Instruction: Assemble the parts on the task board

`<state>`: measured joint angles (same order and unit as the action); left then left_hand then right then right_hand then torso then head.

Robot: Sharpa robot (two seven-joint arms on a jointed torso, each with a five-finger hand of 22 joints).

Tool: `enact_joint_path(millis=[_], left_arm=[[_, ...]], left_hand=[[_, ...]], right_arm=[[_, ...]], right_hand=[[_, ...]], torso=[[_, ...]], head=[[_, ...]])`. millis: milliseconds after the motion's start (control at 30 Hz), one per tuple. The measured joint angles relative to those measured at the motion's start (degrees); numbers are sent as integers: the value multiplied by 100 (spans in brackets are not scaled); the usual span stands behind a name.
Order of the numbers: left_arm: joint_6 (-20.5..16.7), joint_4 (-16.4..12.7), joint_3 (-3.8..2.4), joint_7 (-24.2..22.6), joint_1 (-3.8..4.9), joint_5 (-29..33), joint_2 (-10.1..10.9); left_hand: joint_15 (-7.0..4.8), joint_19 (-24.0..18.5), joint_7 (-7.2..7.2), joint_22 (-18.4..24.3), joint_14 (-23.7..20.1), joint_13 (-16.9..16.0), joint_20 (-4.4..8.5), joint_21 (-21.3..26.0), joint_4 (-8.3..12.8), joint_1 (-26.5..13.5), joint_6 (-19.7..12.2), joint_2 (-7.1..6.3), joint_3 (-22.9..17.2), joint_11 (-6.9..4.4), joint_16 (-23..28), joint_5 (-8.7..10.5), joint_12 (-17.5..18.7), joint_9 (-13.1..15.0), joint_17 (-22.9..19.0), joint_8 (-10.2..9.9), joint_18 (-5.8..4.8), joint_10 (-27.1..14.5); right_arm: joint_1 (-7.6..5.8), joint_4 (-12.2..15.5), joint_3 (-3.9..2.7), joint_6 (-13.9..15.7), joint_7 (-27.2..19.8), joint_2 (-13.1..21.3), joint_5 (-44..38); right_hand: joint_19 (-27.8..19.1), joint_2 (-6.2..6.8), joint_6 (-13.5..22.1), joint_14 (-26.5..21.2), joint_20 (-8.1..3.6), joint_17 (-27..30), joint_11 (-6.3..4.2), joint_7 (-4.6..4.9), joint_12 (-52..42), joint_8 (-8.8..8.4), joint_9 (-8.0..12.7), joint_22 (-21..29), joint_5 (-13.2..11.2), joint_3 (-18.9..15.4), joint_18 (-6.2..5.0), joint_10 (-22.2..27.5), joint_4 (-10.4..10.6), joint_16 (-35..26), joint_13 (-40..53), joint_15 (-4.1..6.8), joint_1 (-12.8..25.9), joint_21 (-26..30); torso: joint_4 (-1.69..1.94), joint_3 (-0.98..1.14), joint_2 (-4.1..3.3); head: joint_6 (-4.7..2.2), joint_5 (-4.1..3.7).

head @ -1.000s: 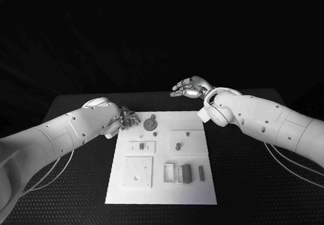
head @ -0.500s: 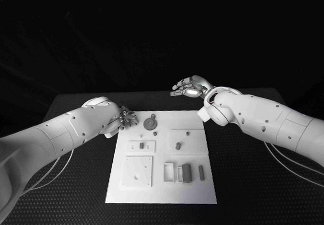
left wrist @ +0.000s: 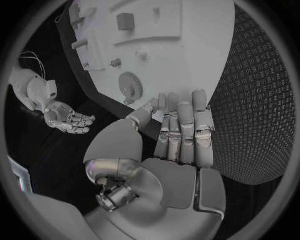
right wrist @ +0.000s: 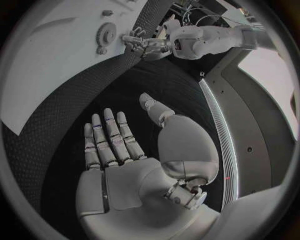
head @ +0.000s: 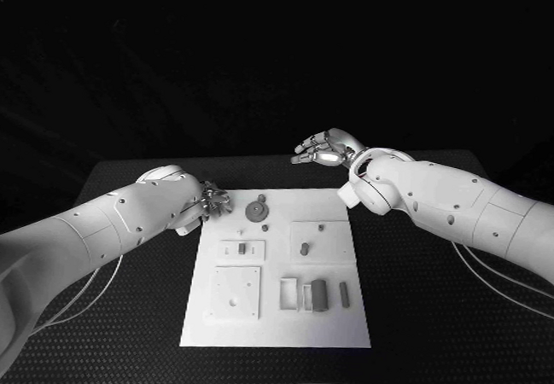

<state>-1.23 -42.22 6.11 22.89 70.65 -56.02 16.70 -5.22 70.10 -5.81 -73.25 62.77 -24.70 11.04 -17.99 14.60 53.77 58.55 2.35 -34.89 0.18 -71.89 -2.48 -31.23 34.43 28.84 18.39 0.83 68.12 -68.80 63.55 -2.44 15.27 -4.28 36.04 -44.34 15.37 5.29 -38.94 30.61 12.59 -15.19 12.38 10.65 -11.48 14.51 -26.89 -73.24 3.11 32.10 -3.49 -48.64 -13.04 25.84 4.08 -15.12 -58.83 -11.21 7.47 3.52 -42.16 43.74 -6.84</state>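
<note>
Left robot hand (head: 212, 201) hovering empty by the gear (head: 258, 211)
Fingers bent, close together; right robot hand (head: 325, 149) spread, idling beyond the board (head: 279, 329). Gear lying flat at the board's far end; risk: fingertips sliding it instead of gripping.

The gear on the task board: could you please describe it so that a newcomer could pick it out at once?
Start at the white task board in the middle of the black table and go to its far end, the corner nearest the left hand. The gear lies flat there. It is the only round, toothed part; its neighbours are small blocks and square plates.
</note>
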Motion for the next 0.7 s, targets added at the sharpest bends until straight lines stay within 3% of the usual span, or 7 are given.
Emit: enact_joint_path(millis=[333, 700], left_arm=[[-34, -343, -14, 21, 4, 323, 338], [-128, -1467, -6, 192, 88, 1025, 1077]], left_hand=[[-20, 100, 77, -137, 103, 12, 42, -114, 30, 11, 128, -11, -75, -80, -118, -13, -43, 0, 39, 9, 0, 185], [-51, 152, 114, -169, 157, 13, 72, -181, 47, -30, 183, 25, -91, -92, -200, -12, -66, -4, 83, 9, -1, 251]], right_arm=[[0, 11, 2, 0, 0, 41, 0], [0, 45, 1, 0, 0, 112, 1]], right_hand=[[0, 0, 0, 0, 0, 0, 0, 0, 0, 0, 0, -6, 0, 0, 0, 0, 0, 0, -4, 0, 0, 23], [0, 0, 0, 0, 0, 0, 0, 0, 0, 0, 4, -2, 0, 0, 0, 0, 0, 0, -3, 0, 0, 22]], torso=[[5, -4, 4], [19, -12, 16]], head=[[3, 0], [28, 21]])
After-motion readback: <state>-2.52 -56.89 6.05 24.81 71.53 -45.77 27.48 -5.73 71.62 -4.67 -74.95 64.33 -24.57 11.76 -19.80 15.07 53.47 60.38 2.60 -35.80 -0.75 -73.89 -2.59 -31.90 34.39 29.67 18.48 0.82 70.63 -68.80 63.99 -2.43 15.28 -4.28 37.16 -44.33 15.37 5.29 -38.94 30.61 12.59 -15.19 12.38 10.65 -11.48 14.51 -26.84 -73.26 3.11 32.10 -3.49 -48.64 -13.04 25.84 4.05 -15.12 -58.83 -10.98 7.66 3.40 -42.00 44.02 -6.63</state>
